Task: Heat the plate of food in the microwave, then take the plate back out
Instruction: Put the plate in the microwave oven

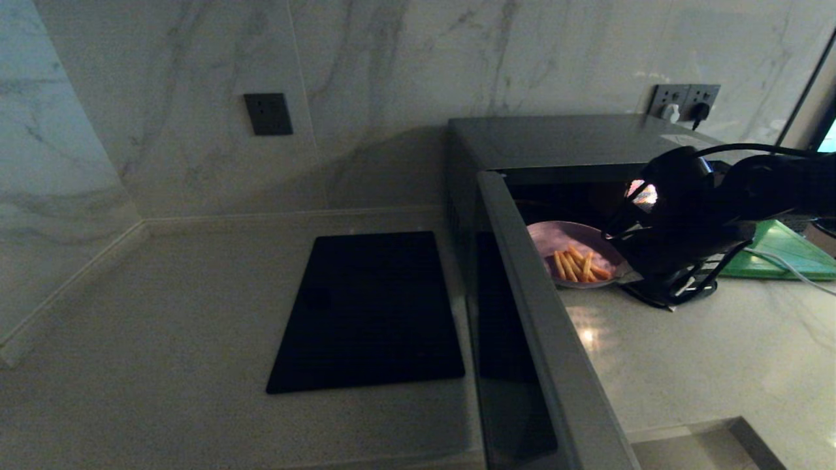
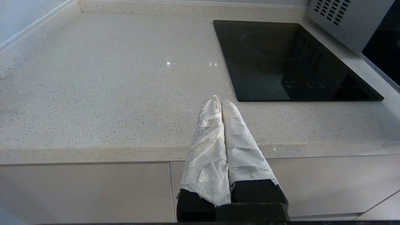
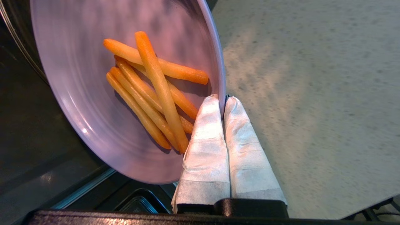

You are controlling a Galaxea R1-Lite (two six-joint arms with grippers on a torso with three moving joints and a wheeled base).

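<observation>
Right jaws: the right gripper [image 3: 223,101] has its cloth-wrapped fingers [image 3: 207,137] pinched together on the rim of the plate of food [image 3: 93,103], one above the rim and one below.
Plate position: at the mouth of the microwave [image 1: 562,140], partly over the cavity floor and partly over the pale surface [image 1: 705,352]; it looks carried, not set down.
Food: orange sticks [image 3: 156,90] lie loose in a pile just beside the upper finger.
Slip risk: the hold is at one edge only, so the far side could sag and the plate could twist out of the wrapped fingers.
Spill risk: a tilt would likely roll the sticks off onto the cavity floor or the surface.
Collision risk: the open door [image 1: 542,339] stands close on the plate's left and the cavity frame is near; a swing could knock the rim.
Left jaws: the left gripper [image 2: 221,103] is parked over the front edge of the surface, near the black slab [image 2: 290,62], fingers pressed together and holding nothing.
Hidden: in the head view the right arm [image 1: 718,196] covers the grasp and the plate's right side.
Unclear: whether the plate's underside touches the sill; the cavity interior is too dark to read.
Cut off: the green board [image 1: 784,251] behind the arm and the door's lower end run out of view.
</observation>
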